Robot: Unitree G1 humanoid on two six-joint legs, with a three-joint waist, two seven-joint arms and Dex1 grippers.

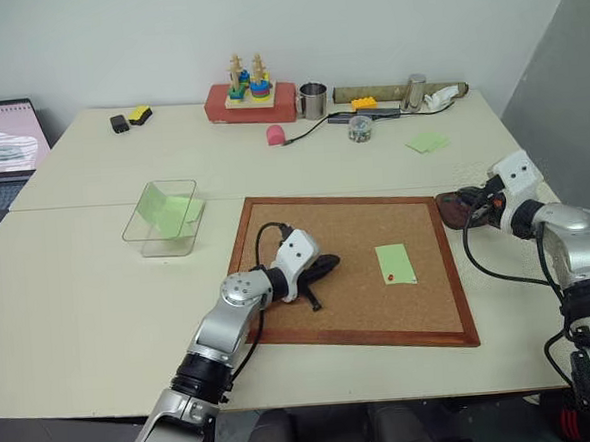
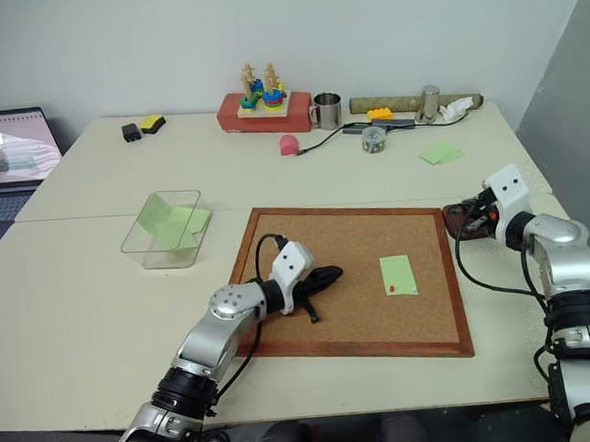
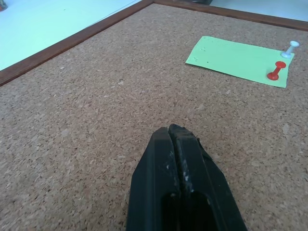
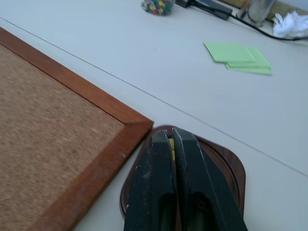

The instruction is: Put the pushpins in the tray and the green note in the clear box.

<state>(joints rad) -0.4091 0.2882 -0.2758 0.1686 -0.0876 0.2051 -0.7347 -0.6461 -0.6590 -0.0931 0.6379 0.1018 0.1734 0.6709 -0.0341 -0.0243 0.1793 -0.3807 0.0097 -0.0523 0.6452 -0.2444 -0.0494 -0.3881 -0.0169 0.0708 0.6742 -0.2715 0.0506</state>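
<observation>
The right hand (image 4: 172, 144), clamped on the yellow pushpin (image 4: 172, 149), hovers over the tray (image 4: 226, 168); next move: release it there.

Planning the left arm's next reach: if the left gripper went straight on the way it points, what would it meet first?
Probably bare cork board, then the green note with its red pushpin; depth is unclear.

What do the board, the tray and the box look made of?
Board: cork face, speckled and grainy, in a reddish varnished wood frame. Tray: dark brown wood by its look, smooth with a slight sheen. Box: clear plastic probably; the green paper inside shows through its walls.
</observation>
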